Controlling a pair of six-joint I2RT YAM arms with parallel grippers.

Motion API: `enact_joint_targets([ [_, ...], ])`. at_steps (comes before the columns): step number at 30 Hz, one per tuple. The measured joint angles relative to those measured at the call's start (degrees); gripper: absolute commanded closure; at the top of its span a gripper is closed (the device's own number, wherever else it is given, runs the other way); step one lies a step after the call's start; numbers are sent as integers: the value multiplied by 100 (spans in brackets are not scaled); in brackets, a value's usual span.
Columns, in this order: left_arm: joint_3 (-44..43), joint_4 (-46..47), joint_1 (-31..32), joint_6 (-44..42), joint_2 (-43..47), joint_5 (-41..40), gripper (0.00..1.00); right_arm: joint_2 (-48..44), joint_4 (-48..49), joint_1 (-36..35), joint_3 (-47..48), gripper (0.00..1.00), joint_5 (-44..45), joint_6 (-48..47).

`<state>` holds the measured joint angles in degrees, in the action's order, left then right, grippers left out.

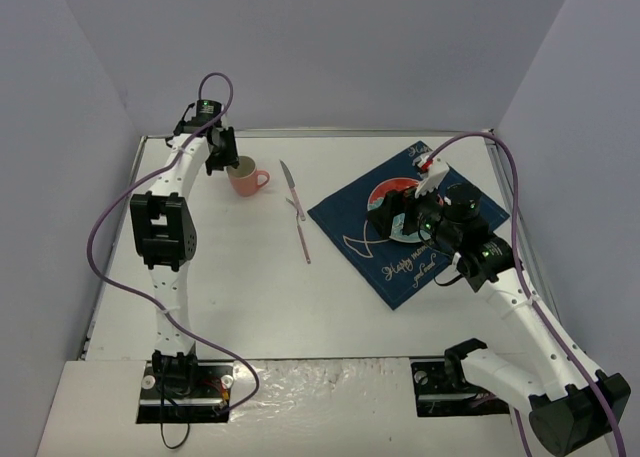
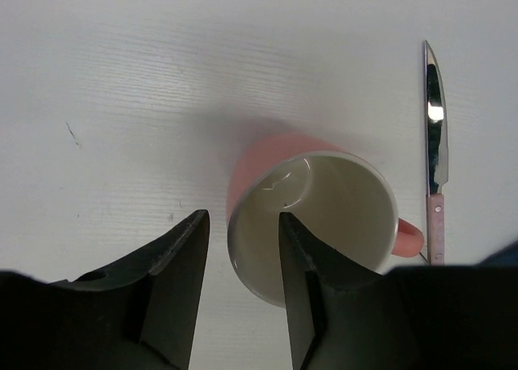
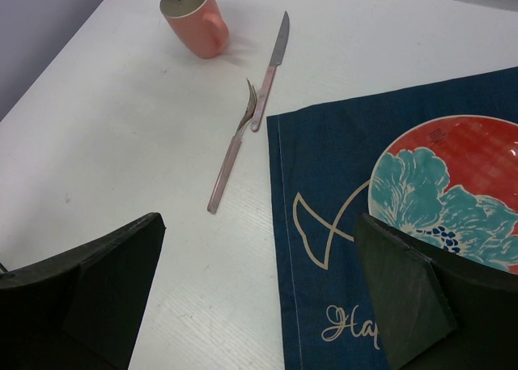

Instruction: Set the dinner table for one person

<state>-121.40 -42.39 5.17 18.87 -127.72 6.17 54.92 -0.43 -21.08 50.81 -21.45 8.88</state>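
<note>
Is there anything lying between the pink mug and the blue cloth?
Yes. The knife and the fork lie on the table between the mug and the cloth, just left of the cloth. Lifted high enough, the mug would likely clear them.

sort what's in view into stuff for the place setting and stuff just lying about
For the job: pink mug, knife, fork, flowered plate, navy cloth, all on the dinner table.
Lying about: nothing loose; only the rig's purple cables.

The dinner table (image 1: 250,307) bears a pink mug (image 1: 243,178), knife (image 1: 290,182), fork (image 1: 301,229) and navy cloth (image 1: 347,223).
</note>
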Motion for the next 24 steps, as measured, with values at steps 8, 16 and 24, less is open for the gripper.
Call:
enact_joint_targets([
  [8, -25, -25, 0, -20, -215, 2, 82, 0, 0, -2, 0, 0, 0, 0],
  [16, -33, -72, 0, -67, -236, -23, 100, 102, 43, -30, 0, 0, -6, -16],
  [24, -33, -321, 99, -68, -122, -168, 100, 720, 228, -268, 24, 0, -105, -184],
])
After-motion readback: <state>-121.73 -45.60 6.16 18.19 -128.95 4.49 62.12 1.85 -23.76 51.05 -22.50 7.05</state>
